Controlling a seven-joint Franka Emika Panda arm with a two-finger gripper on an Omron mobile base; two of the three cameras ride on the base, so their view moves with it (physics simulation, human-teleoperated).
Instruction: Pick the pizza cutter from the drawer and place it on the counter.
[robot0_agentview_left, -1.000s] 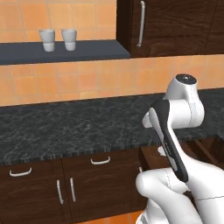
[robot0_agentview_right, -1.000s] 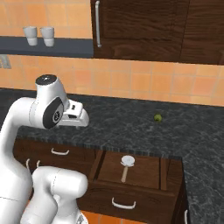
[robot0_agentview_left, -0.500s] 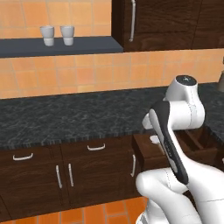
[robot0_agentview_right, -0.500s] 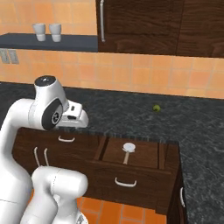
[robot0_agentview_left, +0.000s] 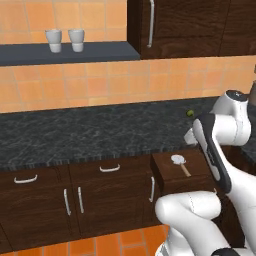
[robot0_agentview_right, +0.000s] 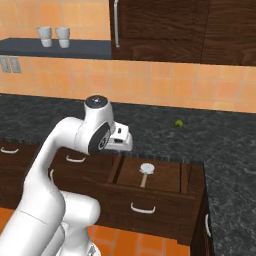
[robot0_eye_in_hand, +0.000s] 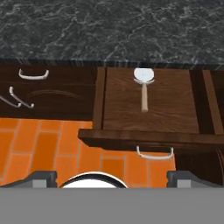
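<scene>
White hand (robot0_eye_in_hand: 112, 178) spread wide, holding nothing.

The left base camera stood behind and left of the claw, facing forward and down across the counter (robot0_agentview_left: 75, 135) toward the open drawer (robot0_agentview_left: 182, 170). The right base camera looked from behind on the claw's other side at the same counter (robot0_agentview_right: 210, 135) and drawer (robot0_agentview_right: 150, 175). The hand camera looked down past the claw's fingertips (robot0_eye_in_hand: 41, 178) from nearer, straight onto the drawer (robot0_eye_in_hand: 148, 105).
</scene>
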